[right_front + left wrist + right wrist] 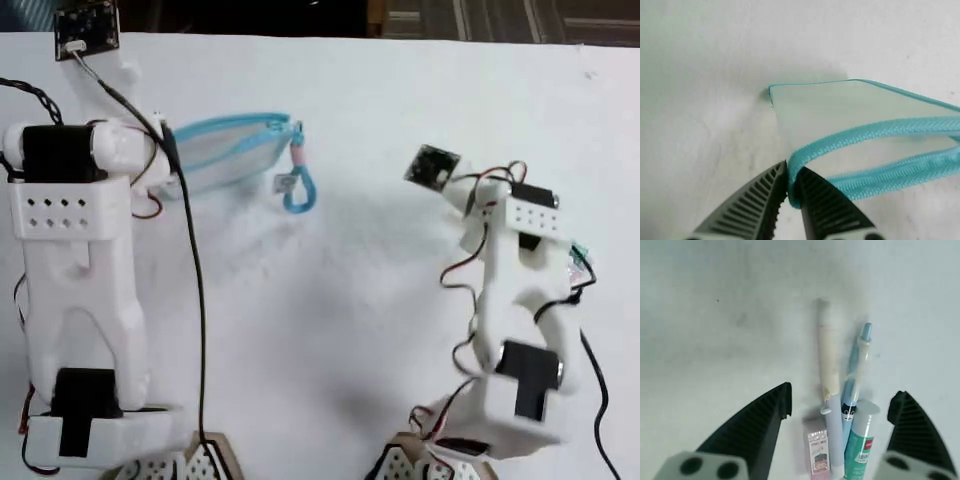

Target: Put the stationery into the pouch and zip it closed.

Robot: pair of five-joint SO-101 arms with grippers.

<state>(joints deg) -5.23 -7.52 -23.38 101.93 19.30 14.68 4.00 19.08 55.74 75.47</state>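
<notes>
Left end effector point(788, 187) clamped on pouch point(850, 105) zipper edge, right end effector point(843, 392) wide open over stationery point(852, 375)

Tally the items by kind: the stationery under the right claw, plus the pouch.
Pens: 2 (cream pen, blue pen)
Glue stick: 1
Pink eraser: 1
Pouch: 1
Total: 5

Left gripper point(788, 192) pinches the pouch point(840, 112) zipper edge point(850, 135).
</notes>
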